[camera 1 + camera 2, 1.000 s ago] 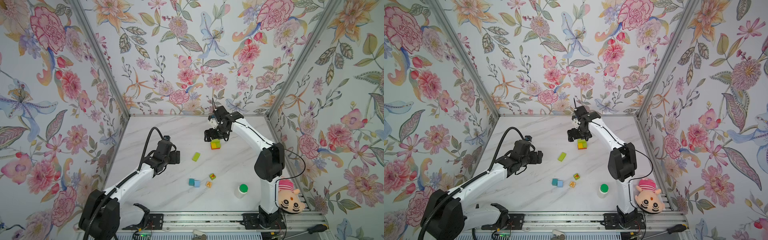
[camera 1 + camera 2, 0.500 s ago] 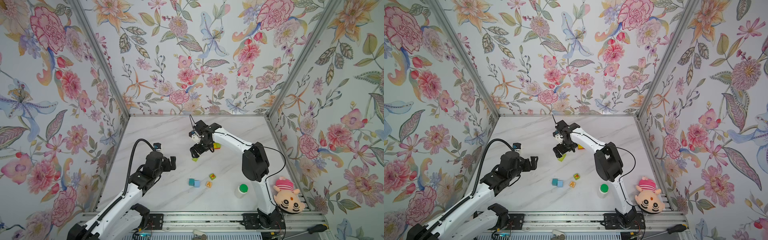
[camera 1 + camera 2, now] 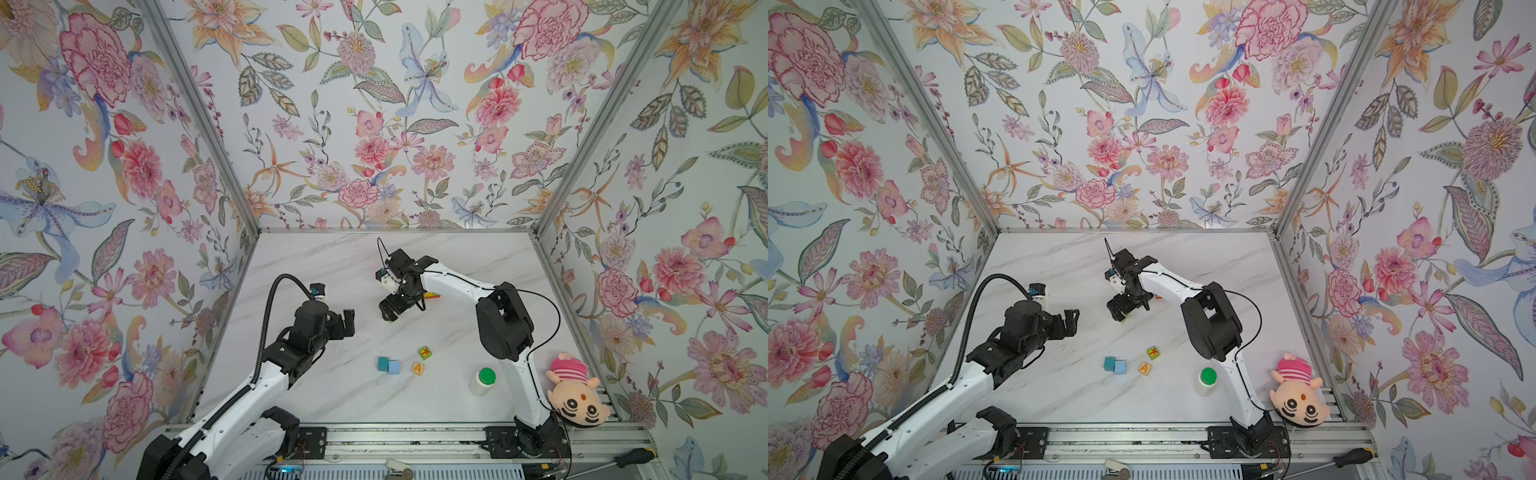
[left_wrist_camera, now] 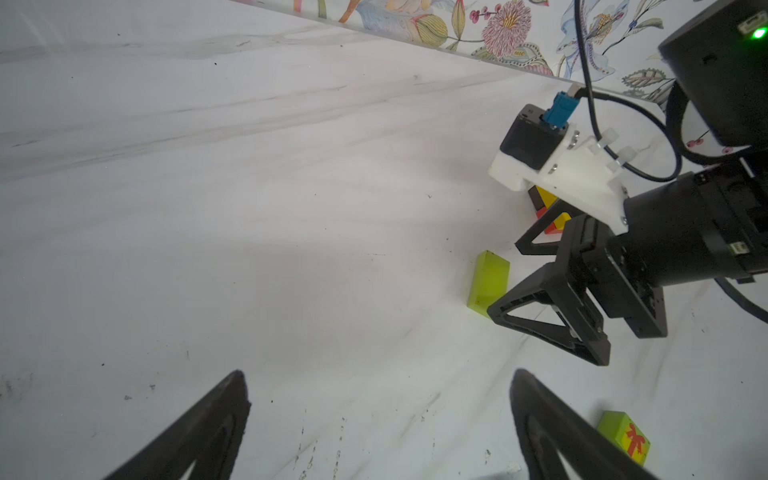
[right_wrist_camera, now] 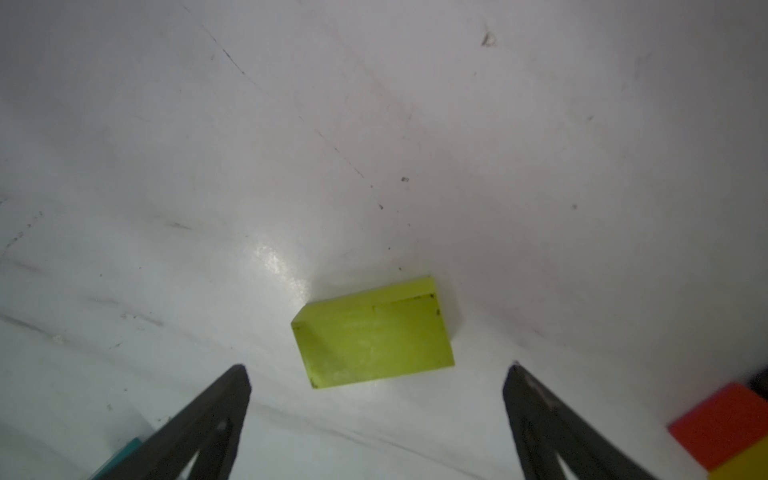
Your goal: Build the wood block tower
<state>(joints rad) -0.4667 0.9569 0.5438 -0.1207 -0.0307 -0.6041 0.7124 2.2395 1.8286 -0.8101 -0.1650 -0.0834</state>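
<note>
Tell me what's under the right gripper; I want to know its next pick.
A lime-green block lies flat on the table beneath the open right gripper, untouched. In both top views the gripper covers nearly all of it.

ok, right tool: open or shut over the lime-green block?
Open. The right tool shows fingers wide apart in its wrist view; the lime-green oblong wood block lies flat, ungripped.

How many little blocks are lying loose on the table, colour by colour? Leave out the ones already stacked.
Teal cube: 1
Light-blue cube: 1
Green cube with a red mark: 1
Tan "A" cube: 1
Lime-green oblong: 1
Total: 5 loose; the stack is too hidden to count.
</note>
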